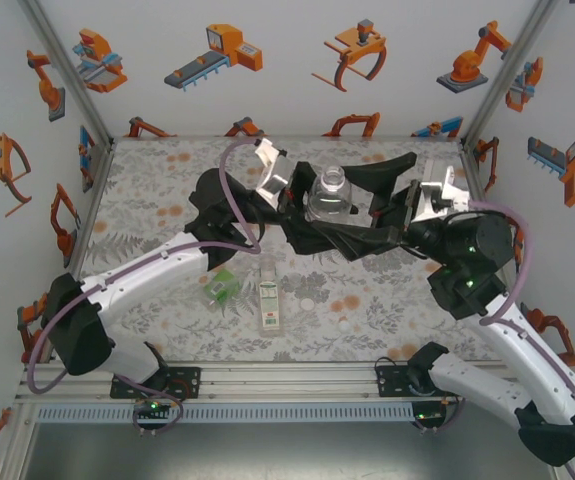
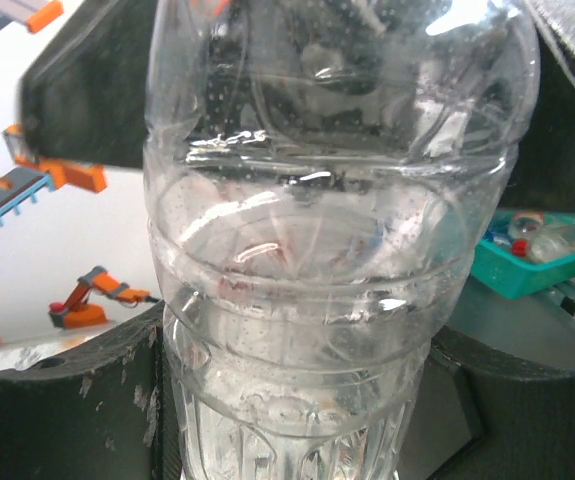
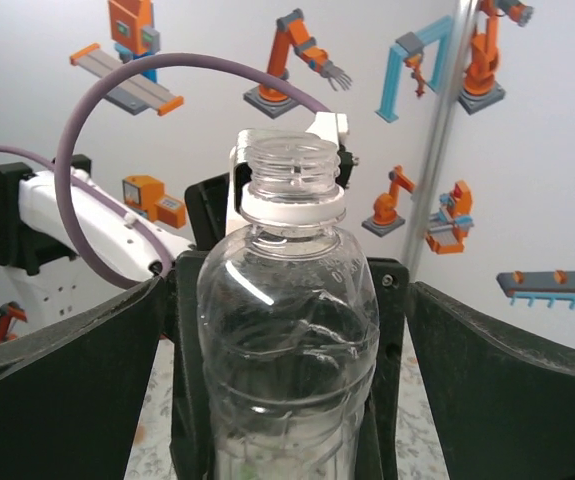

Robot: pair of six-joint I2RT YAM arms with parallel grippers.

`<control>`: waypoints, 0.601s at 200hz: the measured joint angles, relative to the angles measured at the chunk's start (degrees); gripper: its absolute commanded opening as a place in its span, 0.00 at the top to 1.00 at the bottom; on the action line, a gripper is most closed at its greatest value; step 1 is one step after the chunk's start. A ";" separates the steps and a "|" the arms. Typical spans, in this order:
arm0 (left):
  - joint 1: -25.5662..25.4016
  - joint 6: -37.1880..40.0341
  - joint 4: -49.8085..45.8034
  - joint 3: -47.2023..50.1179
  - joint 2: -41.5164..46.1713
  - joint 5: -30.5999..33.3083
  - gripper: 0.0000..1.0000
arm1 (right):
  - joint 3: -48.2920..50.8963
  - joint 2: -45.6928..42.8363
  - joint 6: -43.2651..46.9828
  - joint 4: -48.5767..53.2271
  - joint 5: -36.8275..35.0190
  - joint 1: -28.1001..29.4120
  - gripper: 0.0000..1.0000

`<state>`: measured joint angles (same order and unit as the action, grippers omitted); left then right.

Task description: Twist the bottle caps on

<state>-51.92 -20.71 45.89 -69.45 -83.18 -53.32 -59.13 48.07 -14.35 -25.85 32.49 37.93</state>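
Observation:
A plain clear bottle (image 1: pixel 331 194) stands upright above the middle of the table, its threaded mouth open and a white collar ring (image 3: pixel 292 208) under the threads. My left gripper (image 1: pixel 309 205) reaches in from the left and is shut on its lower body (image 2: pixel 297 330), a dark finger (image 2: pixel 87 400) pressed against each side. My right gripper (image 1: pixel 359 205) comes from the right and stands open around the same bottle, with a gap between each finger (image 3: pixel 77 380) and the plastic. Two small pale discs (image 1: pixel 311 302) (image 1: pixel 344 325) on the table look like bottle caps.
A green-tinted bottle (image 1: pixel 221 287) and a labelled bottle (image 1: pixel 269 296) lie on the patterned table (image 1: pixel 157 200) in front of the arms. Walls with robot stickers close the table in on three sides. A teal bin (image 2: pixel 542 260) sits beyond the workspace.

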 measured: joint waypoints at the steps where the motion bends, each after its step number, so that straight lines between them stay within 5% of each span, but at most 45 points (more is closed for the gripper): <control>1: 0.04 0.09 -0.15 0.07 0.07 0.04 0.59 | 0.02 -0.11 0.15 0.17 -0.24 0.00 0.08; 75: 8.44 20.94 -31.54 6.54 15.78 18.75 0.77 | -1.29 -2.45 3.26 15.96 -11.45 0.00 0.15; 120: 20.22 25.35 -42.03 11.82 22.12 23.74 0.85 | -2.34 -0.46 -0.59 27.58 -17.18 0.00 0.28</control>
<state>-31.70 4.64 3.86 -57.63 -61.06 -29.58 -61.47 47.62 -14.94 1.74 15.31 37.93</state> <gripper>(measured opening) 0.600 0.759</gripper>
